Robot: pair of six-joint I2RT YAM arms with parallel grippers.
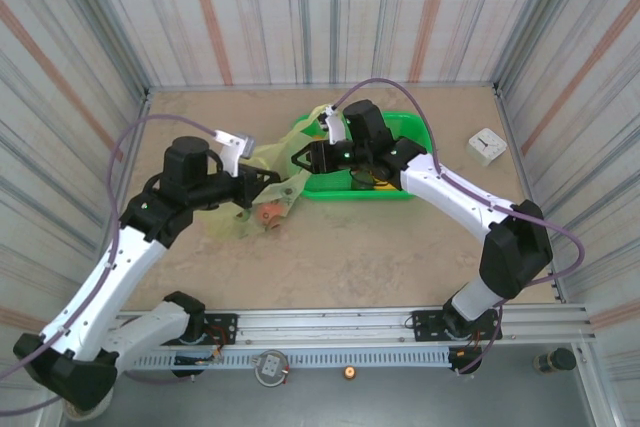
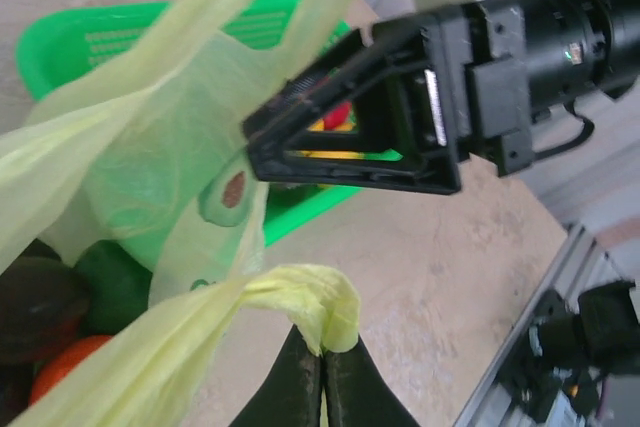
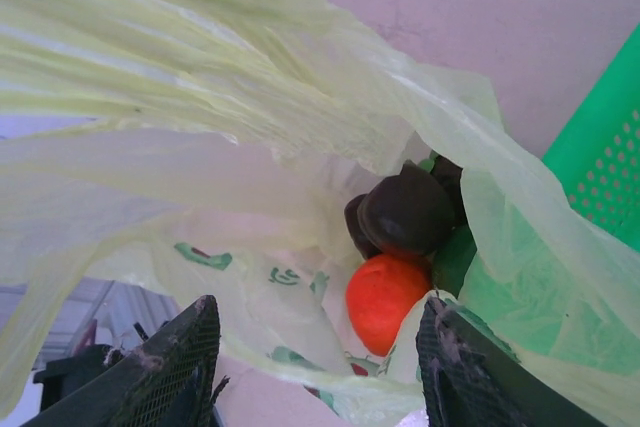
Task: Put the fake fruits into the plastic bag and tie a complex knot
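Left gripper [image 2: 322, 355] is pinched fully shut on a bunched edge of the plastic bag [image 2: 170, 157], holding that yellow-green film up at the left side of the bag's mouth. Opposite it, the right gripper [image 3: 318, 322] hangs over the mouth with its jaws standing apart and the thin film draped between and beyond them; whether either finger presses on the film I cannot tell. The bag lies on the table [image 1: 400, 247] just left of the green basket [image 1: 360, 193], with part of its film draped against the basket's wall. Inside the bag sit an orange fruit [image 3: 388, 299], a dark brown fruit [image 3: 405, 212] touching it, and a dark green fruit [image 2: 115, 282] beside them. Avocado prints show on the translucent film. In the basket, a red fruit [image 2: 341, 114] and a yellow fruit [image 2: 335, 155] show through the right gripper's finger frame. A small white box [image 1: 488, 145] sits well apart, toward the table's right edge.
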